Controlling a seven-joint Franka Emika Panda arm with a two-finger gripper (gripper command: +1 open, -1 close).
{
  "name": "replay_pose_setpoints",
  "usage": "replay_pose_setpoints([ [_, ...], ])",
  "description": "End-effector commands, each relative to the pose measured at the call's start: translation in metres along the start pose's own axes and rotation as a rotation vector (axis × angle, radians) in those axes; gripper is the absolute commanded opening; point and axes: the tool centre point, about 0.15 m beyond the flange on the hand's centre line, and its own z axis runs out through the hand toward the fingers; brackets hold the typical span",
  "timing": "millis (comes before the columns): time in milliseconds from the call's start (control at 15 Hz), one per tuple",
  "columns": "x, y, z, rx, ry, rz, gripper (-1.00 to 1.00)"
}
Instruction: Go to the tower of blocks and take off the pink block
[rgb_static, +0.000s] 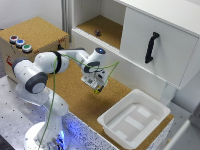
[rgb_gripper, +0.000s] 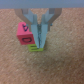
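In the wrist view the pink block, a tiny reddish-pink cube with a dark letter on its face, lies against the outer side of one finger. The yellow cube of the tower shows just past the fingertips, partly hidden by them. My gripper has its fingers together with hardly any gap, and nothing shows between them. I cannot tell whether the pink block rests on the yellow cube or beside it. In the exterior view my gripper hangs low over the cork surface, with a yellow speck at its tips.
A white tray stands toward the exterior view's right, near the cork's edge. A white cabinet with a black handle rises behind, and a small dark object sits in its open shelf. A box with coloured buttons is at the left.
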Motion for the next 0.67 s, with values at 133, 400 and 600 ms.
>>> replay_pose_setpoints([
  [133,0.043,0.025,0.034,-0.060,-0.008,0.044,-1.00],
  [400,0.055,-0.003,0.044,-0.017,-0.014,0.014,-1.00],
  [600,0.044,-0.054,0.022,0.000,-0.011,-0.058,-1.00],
])
